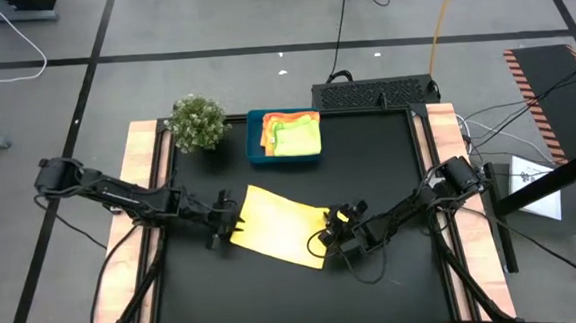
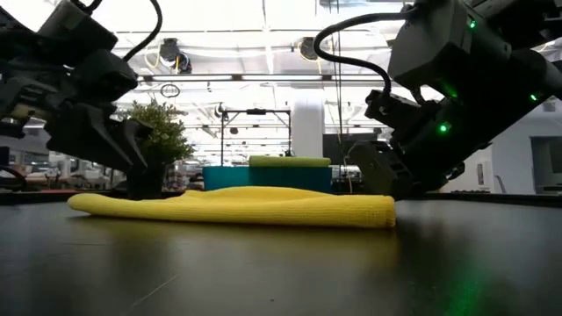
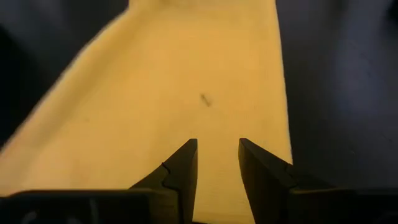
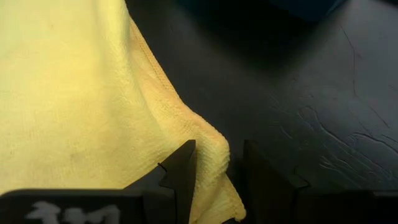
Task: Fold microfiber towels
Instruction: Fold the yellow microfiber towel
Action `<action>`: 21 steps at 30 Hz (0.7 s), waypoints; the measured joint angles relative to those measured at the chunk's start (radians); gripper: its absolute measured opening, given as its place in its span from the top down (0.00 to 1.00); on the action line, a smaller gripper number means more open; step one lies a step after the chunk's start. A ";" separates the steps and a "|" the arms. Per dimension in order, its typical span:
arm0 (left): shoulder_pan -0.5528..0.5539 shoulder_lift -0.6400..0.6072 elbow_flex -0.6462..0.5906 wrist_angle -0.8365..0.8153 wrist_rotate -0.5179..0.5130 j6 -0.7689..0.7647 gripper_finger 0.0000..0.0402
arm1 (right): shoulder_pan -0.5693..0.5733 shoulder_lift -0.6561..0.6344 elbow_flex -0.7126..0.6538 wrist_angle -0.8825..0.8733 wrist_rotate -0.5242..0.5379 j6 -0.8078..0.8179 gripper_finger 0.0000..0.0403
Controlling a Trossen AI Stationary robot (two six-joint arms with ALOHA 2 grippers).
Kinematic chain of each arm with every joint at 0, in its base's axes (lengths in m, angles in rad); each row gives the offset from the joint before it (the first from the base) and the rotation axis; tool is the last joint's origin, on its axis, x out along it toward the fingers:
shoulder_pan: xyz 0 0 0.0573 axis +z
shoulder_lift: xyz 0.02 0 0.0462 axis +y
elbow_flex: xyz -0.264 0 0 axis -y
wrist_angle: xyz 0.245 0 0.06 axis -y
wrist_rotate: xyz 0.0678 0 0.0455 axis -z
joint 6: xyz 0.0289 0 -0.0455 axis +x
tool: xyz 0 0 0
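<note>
High view shows a yellow towel [image 1: 280, 225] lying folded in the middle of the black desk [image 1: 388, 155], slanting from the centre-left down toward the lower centre of the frame. The left gripper [image 1: 227, 216] sits at the towel's left edge, and the right gripper [image 1: 340, 218] sits at its right edge, each arm reaching in from its own side. A blue tray [image 1: 255, 148] stands above the towel in the upper centre and holds more towels [image 1: 293, 135], lime green on top with orange showing beneath. A small green plant [image 1: 196, 121] stands just left of the tray. Low view has the yellow towel [image 2: 237, 206] lying flat across the middle, with one gripper hanging over its end at the left of the frame and the other low against its end at the right; the tray [image 2: 268, 177] and plant [image 2: 158, 133] stand behind it. Left wrist view looks along the towel [image 3: 180, 87], and the jaws are spread a little above the cloth, holding nothing. Right wrist view shows the towel's bunched folded edge [image 4: 208, 149] lying in the gap between the jaws, which are slightly spread on either side of it; whether they pinch the cloth I cannot tell.
</note>
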 joint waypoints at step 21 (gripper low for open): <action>-0.102 0.236 0.004 0.024 0.023 -0.103 0.70 | 0.009 -0.054 0.000 -0.009 -0.006 0.000 0.69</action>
